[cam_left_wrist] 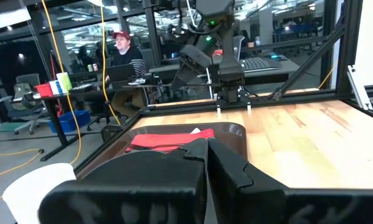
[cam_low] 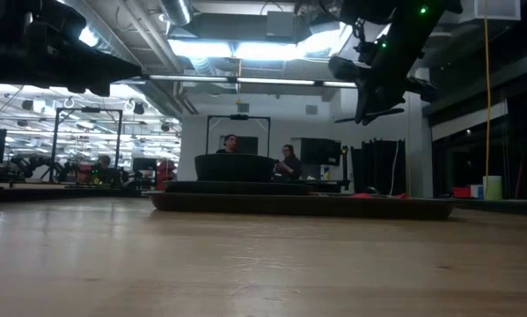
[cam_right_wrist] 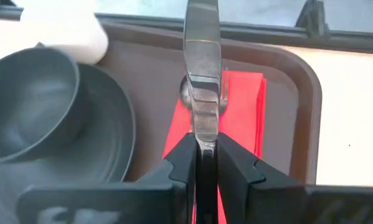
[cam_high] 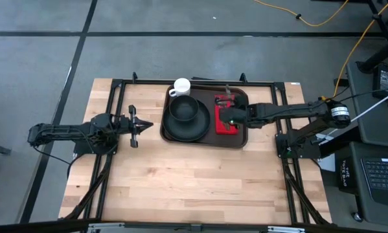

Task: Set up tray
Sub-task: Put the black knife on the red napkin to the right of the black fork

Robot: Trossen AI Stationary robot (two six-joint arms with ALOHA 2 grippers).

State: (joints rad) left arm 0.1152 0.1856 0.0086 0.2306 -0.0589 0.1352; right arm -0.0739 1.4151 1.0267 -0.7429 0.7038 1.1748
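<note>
The tray [cam_high: 241, 138] lies flat on the wooden table [cam_high: 181, 181], toward the far edge and right of centre in the high view. Its long axis runs left to right across the table, its short axis from near edge to far edge. It carries a round black plate [cam_high: 178, 131] with a dark bowl [cam_high: 183, 110] on it at the left, a white cup [cam_high: 182, 86] at the far left corner, and a red napkin [cam_high: 227, 129] at the right. The right gripper [cam_high: 228, 103] hangs above the napkin, its fingers [cam_right_wrist: 185, 163] clamped narrowly on a table knife [cam_right_wrist: 202, 74]. The right wrist view shows the blade pointing toward the tray's far rim; the high view barely resolves the knife. The left gripper [cam_high: 146, 125] hovers left of the tray, fingers [cam_left_wrist: 236, 171] pressed together and empty. The low view shows the tray edge-on, with the right gripper raised well above it. Only the left wrist and low views show people seated in the room beyond.
</note>
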